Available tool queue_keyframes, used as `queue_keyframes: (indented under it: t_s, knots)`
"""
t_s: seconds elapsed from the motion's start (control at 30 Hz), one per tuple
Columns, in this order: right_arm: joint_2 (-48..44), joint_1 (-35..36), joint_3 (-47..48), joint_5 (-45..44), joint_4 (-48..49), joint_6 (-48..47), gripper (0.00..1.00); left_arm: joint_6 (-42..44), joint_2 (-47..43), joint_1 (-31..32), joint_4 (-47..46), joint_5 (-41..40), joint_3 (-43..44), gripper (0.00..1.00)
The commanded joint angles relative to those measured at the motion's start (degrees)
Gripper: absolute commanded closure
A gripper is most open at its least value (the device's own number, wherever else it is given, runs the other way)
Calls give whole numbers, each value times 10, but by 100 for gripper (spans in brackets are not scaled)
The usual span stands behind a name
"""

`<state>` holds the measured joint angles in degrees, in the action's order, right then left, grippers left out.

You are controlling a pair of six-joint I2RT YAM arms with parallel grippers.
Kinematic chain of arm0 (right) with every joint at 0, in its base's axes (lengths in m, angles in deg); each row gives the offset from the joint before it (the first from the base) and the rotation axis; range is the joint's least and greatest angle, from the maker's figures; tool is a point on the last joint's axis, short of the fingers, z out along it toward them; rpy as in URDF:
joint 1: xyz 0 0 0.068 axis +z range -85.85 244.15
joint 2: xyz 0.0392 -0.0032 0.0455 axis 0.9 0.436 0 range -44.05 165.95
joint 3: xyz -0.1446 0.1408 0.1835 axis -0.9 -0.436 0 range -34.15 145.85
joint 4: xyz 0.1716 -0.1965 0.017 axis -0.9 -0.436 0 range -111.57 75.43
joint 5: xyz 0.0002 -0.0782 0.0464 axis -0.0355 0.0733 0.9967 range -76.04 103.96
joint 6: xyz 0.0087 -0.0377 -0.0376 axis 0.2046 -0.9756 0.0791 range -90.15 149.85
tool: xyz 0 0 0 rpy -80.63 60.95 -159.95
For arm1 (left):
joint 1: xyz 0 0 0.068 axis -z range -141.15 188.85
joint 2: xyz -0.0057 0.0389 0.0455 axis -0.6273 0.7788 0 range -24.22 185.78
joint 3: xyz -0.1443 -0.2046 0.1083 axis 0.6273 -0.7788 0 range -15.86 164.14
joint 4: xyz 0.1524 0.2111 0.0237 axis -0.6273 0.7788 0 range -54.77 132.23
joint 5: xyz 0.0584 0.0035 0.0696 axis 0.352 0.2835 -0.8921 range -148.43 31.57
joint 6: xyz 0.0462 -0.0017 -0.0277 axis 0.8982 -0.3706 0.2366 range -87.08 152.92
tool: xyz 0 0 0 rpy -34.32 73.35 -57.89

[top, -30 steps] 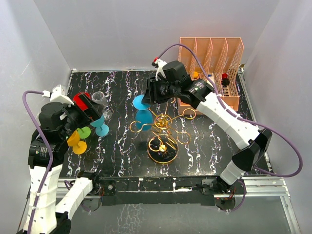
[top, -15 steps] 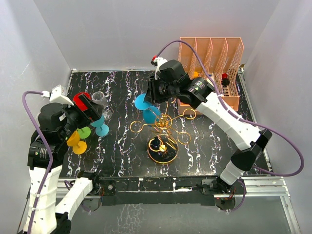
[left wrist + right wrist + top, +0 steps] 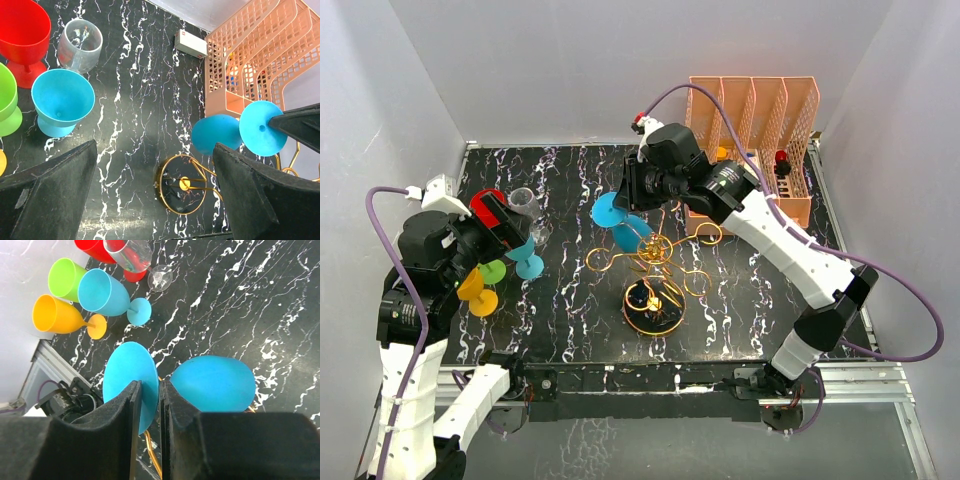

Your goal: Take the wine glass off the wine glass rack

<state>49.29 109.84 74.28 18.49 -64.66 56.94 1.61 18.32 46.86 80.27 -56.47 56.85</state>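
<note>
The gold wire wine glass rack (image 3: 654,295) stands mid-table on its ring base (image 3: 182,184). A blue wine glass (image 3: 630,237) lies sideways at the rack's far-left loop, bowl (image 3: 215,382) toward the post and round foot (image 3: 125,375) pointing away. My right gripper (image 3: 148,390) reaches in from the right, and its two fingers press the thin foot from both sides; it is shut on the glass (image 3: 216,134). The left gripper (image 3: 155,165) hangs wide open over the left part of the table, holding nothing, well apart from the rack.
Several loose glasses stand at the left: red (image 3: 22,35), clear (image 3: 80,45), blue (image 3: 62,100), green (image 3: 67,277) and orange (image 3: 57,315). An orange slotted file organizer (image 3: 750,120) fills the back right corner. White walls enclose the table.
The right gripper's fingers have closed onto the blue glass's foot. The glass's bowl has shifted slightly toward the rack's post. The left arm has stayed put.
</note>
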Motion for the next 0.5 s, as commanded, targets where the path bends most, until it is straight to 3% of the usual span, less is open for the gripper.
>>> queue_keyframes:
  t_s: [0.0,0.47]
  knots:
    - [-30,2,-28,-5,37,43,92,10,-1,1,4,-11,5,3]
    - [-144,0,-151,-46,144,216,92,9,0,2,3,-9,5,3]
